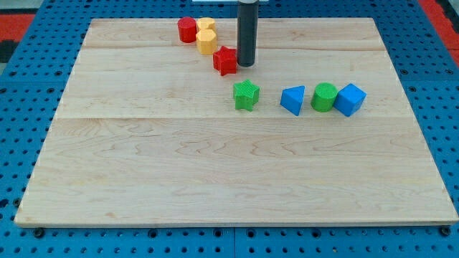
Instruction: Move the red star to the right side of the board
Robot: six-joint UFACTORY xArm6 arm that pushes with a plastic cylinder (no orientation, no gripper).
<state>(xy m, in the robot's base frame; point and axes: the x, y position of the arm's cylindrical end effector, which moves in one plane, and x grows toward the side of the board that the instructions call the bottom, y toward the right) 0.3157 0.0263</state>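
The red star (225, 60) lies on the wooden board (237, 179) near the view's top, a little left of centre. My tip (246, 64) stands right next to the star's right side, touching or almost touching it. The dark rod rises from there out of the view's top.
A red cylinder (187, 29), a yellow block (206, 25) and a yellow hexagonal block (207, 41) sit up-left of the star. Below it, in a row from left to right, are a green star (246, 94), a blue triangle (292, 99), a green cylinder (323, 97) and a blue cube (350, 99).
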